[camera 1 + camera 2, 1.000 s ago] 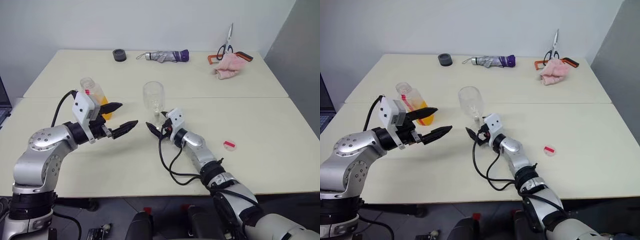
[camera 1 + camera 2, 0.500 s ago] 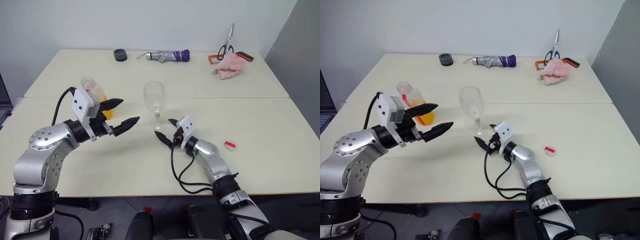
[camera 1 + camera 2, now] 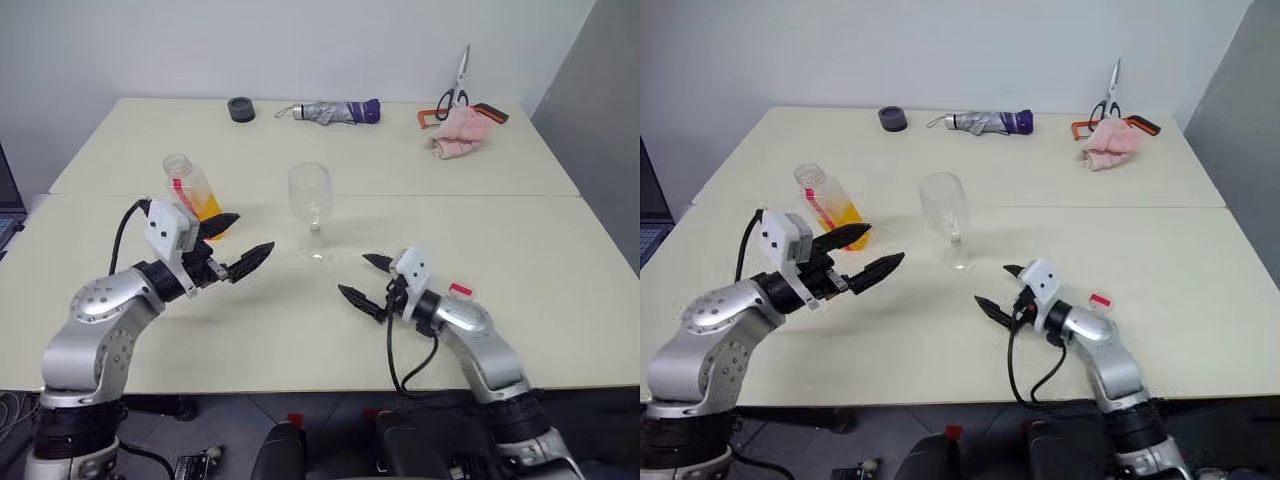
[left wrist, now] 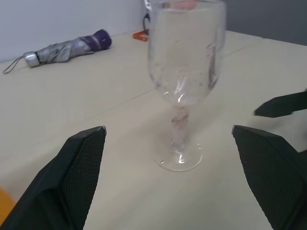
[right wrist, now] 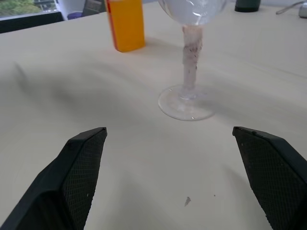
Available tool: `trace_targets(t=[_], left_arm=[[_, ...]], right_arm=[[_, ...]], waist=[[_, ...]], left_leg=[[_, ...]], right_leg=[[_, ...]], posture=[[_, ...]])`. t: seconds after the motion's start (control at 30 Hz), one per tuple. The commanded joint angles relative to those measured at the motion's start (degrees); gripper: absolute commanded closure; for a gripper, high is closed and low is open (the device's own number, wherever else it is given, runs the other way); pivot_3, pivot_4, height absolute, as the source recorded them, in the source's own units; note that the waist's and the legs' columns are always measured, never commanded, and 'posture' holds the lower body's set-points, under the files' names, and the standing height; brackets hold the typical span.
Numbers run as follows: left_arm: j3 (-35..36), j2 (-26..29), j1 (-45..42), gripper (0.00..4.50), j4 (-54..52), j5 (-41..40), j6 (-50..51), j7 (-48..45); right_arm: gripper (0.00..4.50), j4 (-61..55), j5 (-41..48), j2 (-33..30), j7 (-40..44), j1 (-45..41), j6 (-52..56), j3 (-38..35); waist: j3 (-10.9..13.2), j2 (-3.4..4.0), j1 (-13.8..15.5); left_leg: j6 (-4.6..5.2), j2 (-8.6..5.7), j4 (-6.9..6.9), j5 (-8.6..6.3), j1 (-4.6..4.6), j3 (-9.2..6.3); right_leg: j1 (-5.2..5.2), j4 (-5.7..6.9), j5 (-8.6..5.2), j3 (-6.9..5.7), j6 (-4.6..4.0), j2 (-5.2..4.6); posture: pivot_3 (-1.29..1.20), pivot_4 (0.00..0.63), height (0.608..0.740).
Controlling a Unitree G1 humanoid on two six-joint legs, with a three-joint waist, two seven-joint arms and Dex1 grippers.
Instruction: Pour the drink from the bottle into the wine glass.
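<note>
Wine glass [image 3: 310,205] upright and empty mid-table, bottle [image 3: 191,187] of orange drink [image 3: 206,207] uncapped to its left. Left gripper [image 3: 234,245] beside the bottle, jaws wide, holding nothing. Right gripper [image 3: 368,281] near the red-and-white cap [image 3: 459,291], jaws wide and empty, apart from the glass.

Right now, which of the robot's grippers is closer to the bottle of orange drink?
The left. The left gripper hangs open right beside the bottle, just in front of it. The right gripper, also open, is far off on the other side of the wine glass.
</note>
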Motion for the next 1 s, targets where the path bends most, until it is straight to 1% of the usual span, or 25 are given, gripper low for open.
trace_targets(t=[0.03,0.13,0.4,0.57,1.0], left_arm=[[1.5,-1.2,2.6,0.0,2.3,4.3,-4.1,3.8],[1.5,-2.1,2.7,0.0,7.6,8.4,-8.0,6.9],[2.4,-4.3,-2.3,0.0,16.6,12.5,-12.8,13.5],[2.7,-4.3,-5.4,0.0,19.5,12.9,-13.3,14.9],[2.9,-3.0,-13.0,0.0,26.3,12.9,-13.9,14.8]], right_arm=[[0.02,-7.9,3.2,-2.9,2.1,0.2,3.6,-0.4],[0.02,-12.3,5.9,-6.5,4.0,0.8,7.3,-0.8],[0.02,-18.9,12.9,-12.6,7.3,0.6,13.6,-1.7],[0.02,-20.6,14.8,-13.2,6.1,-0.9,15.1,-2.3],[0.02,-21.4,15.7,-13.0,4.1,-2.1,15.1,-1.4]], waist=[[0.0,0.0,0.0],[0.0,-0.01,0.1],[0.0,-0.06,1.1],[0.0,-0.06,1.1],[0.0,-0.07,1.2]], left_leg=[[0.0,0.0,-0.01,0.0,0.01,0.0],[0.0,-0.01,0.0,0.0,-0.02,0.0],[0.0,-0.04,0.04,0.0,-0.08,0.02],[0.01,-0.03,0.03,0.0,-0.09,-0.01],[0.0,-0.03,0.04,0.0,-0.12,-0.04]], right_leg=[[0.0,0.0,0.0,0.0,0.0,0.01],[0.01,-0.02,0.0,-0.02,0.0,0.01],[0.06,-0.1,0.01,-0.19,0.01,-0.01],[0.06,-0.13,0.01,-0.25,0.01,-0.01],[0.08,-0.14,0.01,-0.33,0.0,-0.02]], posture=[[0.0,0.15,0.74],[0.0,0.15,0.74],[0.0,0.15,0.74],[0.0,0.15,0.74],[0.0,0.15,0.74]])
